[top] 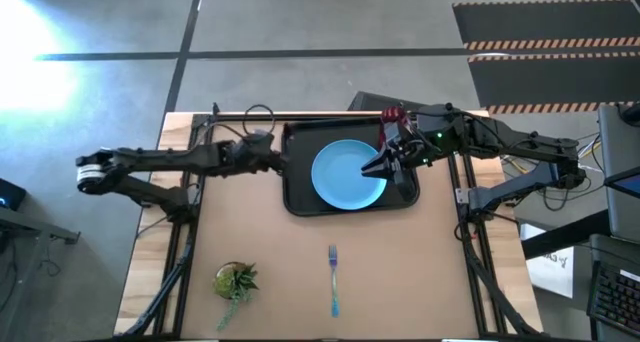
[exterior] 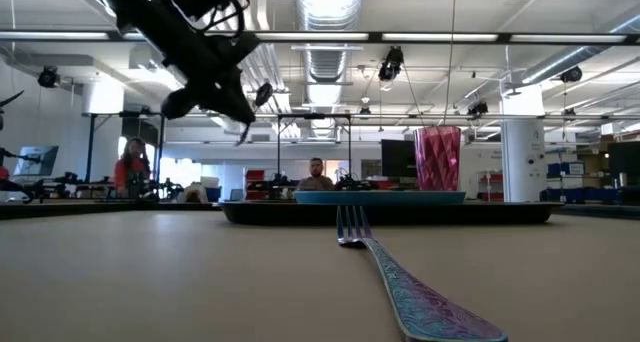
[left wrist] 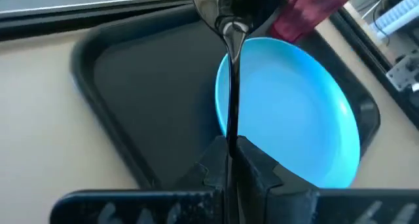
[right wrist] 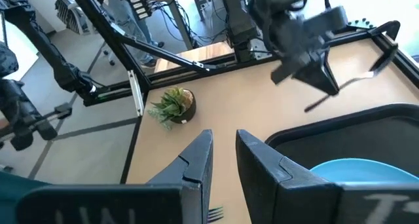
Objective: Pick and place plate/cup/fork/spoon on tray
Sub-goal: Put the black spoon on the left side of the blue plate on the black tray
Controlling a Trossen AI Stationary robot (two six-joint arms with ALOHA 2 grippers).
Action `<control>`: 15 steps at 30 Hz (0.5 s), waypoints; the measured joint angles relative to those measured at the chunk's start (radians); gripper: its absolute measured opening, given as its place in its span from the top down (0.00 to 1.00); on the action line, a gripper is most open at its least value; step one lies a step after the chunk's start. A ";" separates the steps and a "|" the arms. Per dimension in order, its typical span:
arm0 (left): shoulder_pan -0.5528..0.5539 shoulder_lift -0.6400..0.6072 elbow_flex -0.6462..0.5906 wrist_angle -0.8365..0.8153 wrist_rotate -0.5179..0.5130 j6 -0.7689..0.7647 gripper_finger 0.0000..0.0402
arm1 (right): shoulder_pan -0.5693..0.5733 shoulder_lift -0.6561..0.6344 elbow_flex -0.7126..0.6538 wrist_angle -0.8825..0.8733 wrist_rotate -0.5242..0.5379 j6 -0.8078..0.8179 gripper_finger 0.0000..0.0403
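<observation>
A wooden table seen from above holds a black tray (top: 297,197) at its far side. A round light-blue plate (top: 345,176) lies inside the tray, near its middle. A dark-red cup (top: 392,115) stands at the tray's far right corner, close behind the right gripper (top: 379,166), which hangs over the plate's right edge with its fingers a narrow gap apart and holding nothing. The left gripper (left wrist: 230,160) is above the tray's left rim, pinched on the handle of a thin dark spoon (left wrist: 226,60) that points toward the table's far side. A blue-handled fork (top: 333,278) lies on bare table nearer the front, well apart from the tray. A small green potted plant (top: 236,280) sits at the front left.
</observation>
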 joint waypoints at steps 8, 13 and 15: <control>-0.067 0.209 0.006 0.055 -0.009 -0.207 1.00 | 0.000 -0.001 0.000 -0.019 -0.002 -0.059 0.86; -0.097 0.298 0.017 0.168 -0.015 -0.290 1.00 | 0.000 -0.001 0.000 -0.025 -0.002 -0.102 0.86; -0.105 0.322 0.026 0.160 -0.016 -0.315 1.00 | 0.000 -0.001 0.000 -0.027 -0.001 -0.119 0.86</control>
